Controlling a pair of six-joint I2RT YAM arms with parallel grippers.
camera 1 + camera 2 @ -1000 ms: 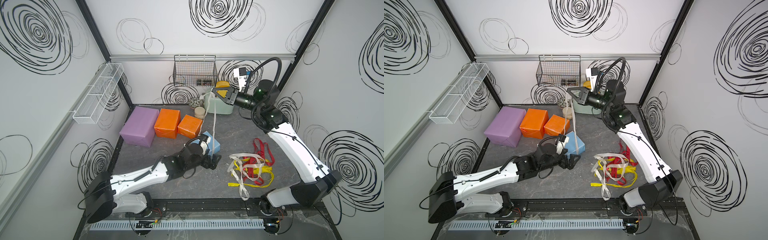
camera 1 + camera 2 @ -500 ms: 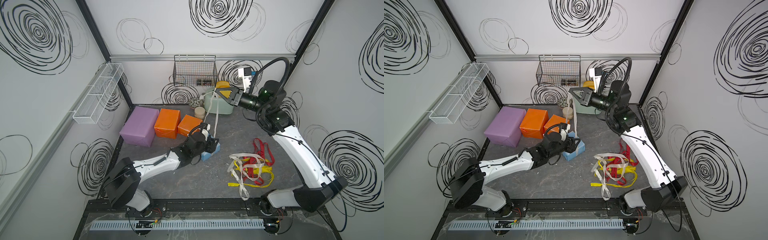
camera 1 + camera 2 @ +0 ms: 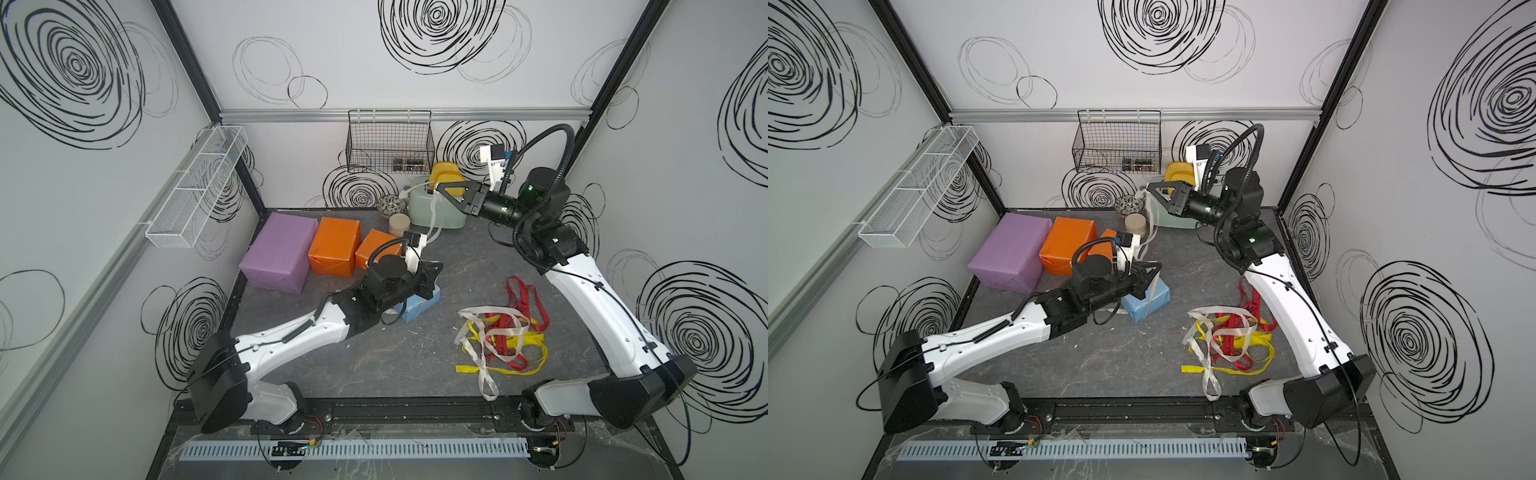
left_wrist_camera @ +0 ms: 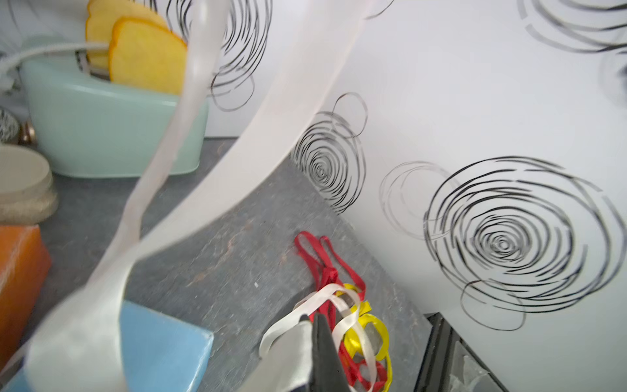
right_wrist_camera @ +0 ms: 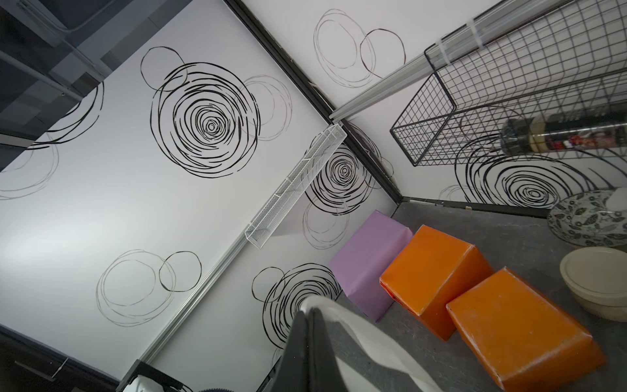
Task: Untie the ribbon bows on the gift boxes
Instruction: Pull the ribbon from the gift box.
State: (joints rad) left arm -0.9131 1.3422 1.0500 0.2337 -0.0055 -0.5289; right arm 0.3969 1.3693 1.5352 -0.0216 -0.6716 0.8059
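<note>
Ribbon (image 3: 432, 217), white, runs from the blue box (image 3: 419, 309) mid-table up to the right claw (image 3: 438, 190), clamped on it high by the far toaster (image 3: 415, 208). Left claw (image 3: 434, 270), wide open a second ago, is now closed, apparently pinching the ribbon above the box. The last bow looks nearly undone.

White plastic arm shells (image 3: 291, 336), black joints (image 3: 386, 274), black ribbed cable hoses (image 3: 552, 137), white wrist-camera mounts (image 3: 494, 164); black triangular left gripper (image 3: 437, 267), right gripper (image 3: 437, 189).
</note>
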